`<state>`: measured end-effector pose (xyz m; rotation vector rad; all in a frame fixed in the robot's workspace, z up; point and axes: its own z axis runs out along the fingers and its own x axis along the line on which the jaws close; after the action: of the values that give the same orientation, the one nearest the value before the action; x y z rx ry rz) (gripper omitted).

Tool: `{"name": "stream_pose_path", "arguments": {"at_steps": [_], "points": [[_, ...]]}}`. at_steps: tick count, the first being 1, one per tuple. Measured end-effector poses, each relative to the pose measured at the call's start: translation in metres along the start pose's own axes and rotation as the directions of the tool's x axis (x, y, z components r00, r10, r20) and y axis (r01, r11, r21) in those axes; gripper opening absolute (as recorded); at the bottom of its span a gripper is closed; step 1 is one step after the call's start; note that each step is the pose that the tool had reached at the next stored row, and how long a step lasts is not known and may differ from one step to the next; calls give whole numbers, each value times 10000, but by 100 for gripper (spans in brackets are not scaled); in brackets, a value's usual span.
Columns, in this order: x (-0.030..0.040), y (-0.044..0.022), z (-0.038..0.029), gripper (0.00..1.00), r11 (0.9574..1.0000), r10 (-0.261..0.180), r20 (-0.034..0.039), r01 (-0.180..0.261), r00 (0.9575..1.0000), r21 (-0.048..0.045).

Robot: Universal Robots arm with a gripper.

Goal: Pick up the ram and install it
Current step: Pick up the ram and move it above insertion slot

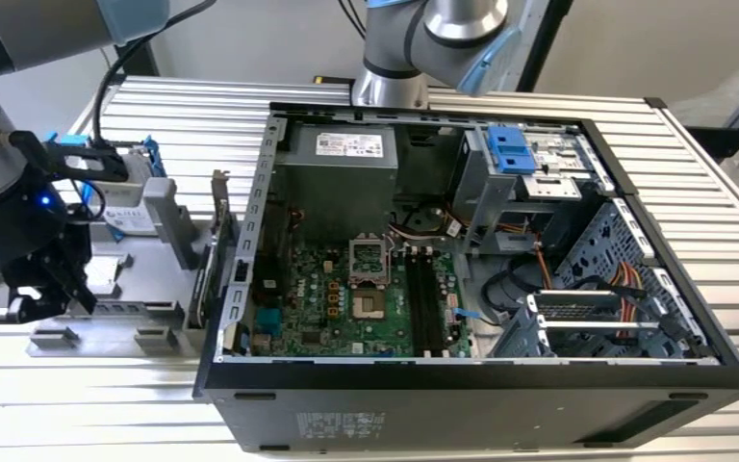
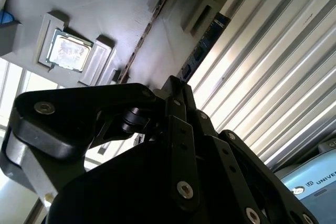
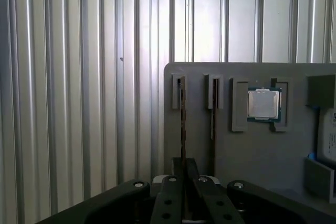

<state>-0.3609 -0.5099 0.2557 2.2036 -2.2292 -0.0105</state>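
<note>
The ram [image 3: 182, 119] stands on edge in a slot of the grey parts holder [image 3: 252, 150], seen as a thin line running into my fingers. In the second wrist view the ram [image 2: 206, 43] shows as a dark blue board along the holder's edge. My gripper [image 3: 182, 169] is down over it with both fingers pressed close against its sides, so it looks shut on the stick. In the exterior view my gripper [image 1: 42, 298] sits low at the left end of the parts holder [image 1: 113, 318], well away from the open computer case [image 1: 472, 380].
A second thin stick [image 3: 212, 116] stands in the neighbouring slot. A processor chip [image 3: 264, 104] lies in its pocket nearby. A silver drive with blue handles [image 1: 139, 197] and a bracketed card [image 1: 222, 241] at the end beside the case also stand on the holder. Another arm's base [image 1: 395, 67] rises behind the case.
</note>
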Motion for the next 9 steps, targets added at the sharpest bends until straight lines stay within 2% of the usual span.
{"name": "stream_pose_path", "arguments": {"at_steps": [9], "points": [[-1,2,-68,0,10000,2,-1,-2,10000,-1]]}}
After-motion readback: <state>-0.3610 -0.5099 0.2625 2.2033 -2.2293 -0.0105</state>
